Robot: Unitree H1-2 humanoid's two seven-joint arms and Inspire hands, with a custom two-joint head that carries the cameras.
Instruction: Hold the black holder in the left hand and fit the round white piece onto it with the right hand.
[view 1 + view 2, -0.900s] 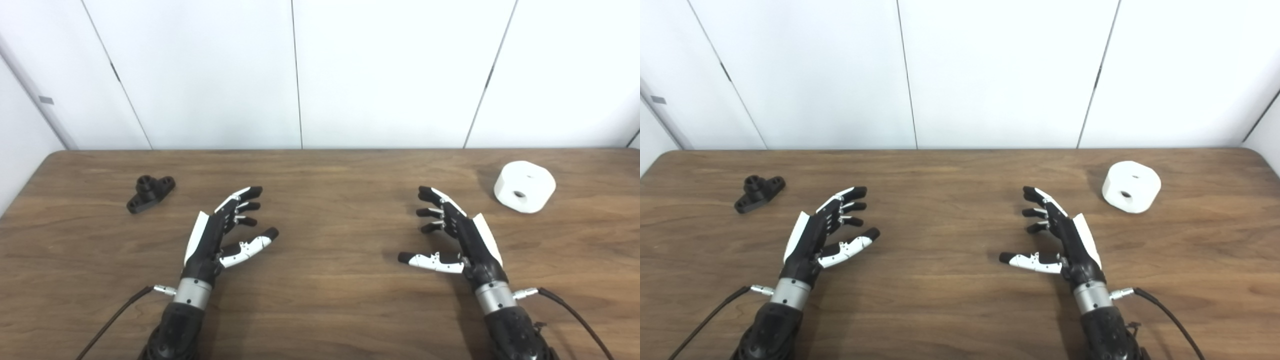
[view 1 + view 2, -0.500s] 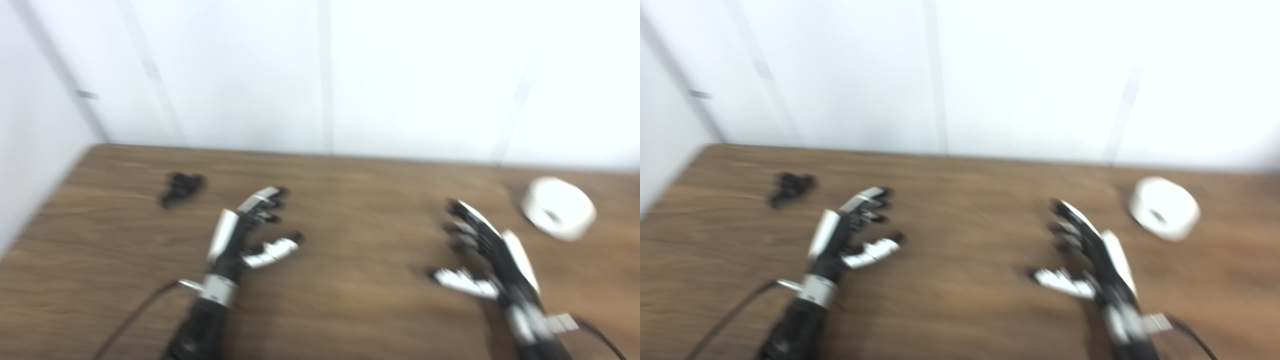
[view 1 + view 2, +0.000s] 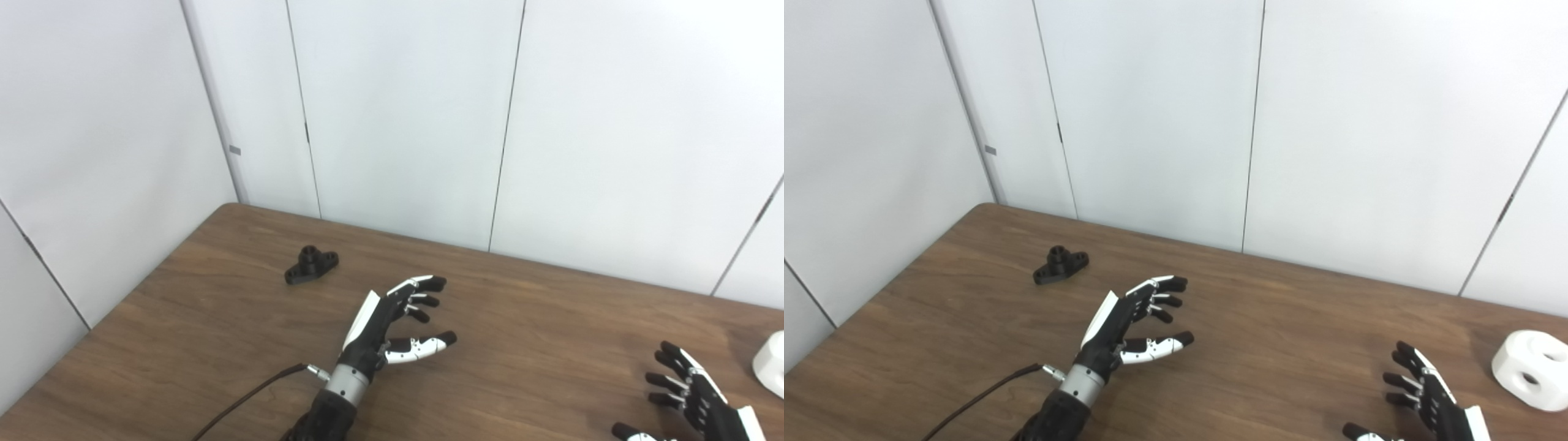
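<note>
Just 1 black holder (image 3: pixel 311 265), 1 round white piece (image 3: pixel 1533 369)

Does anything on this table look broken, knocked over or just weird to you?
Nothing stands out. The black holder sits flat on the wooden table near the far left, the round white piece rests at the right, and both robot hands, left and right, are open and empty.

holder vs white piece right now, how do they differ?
The holder is black, small and flat-based with a raised collar; the white piece is bulkier, rounded, with holes in it. The holder lies far left on the table, beyond the left hand; the white piece sits at the right edge of view, beside the right hand. Both rest on the table, untouched, with both hands open.
</note>
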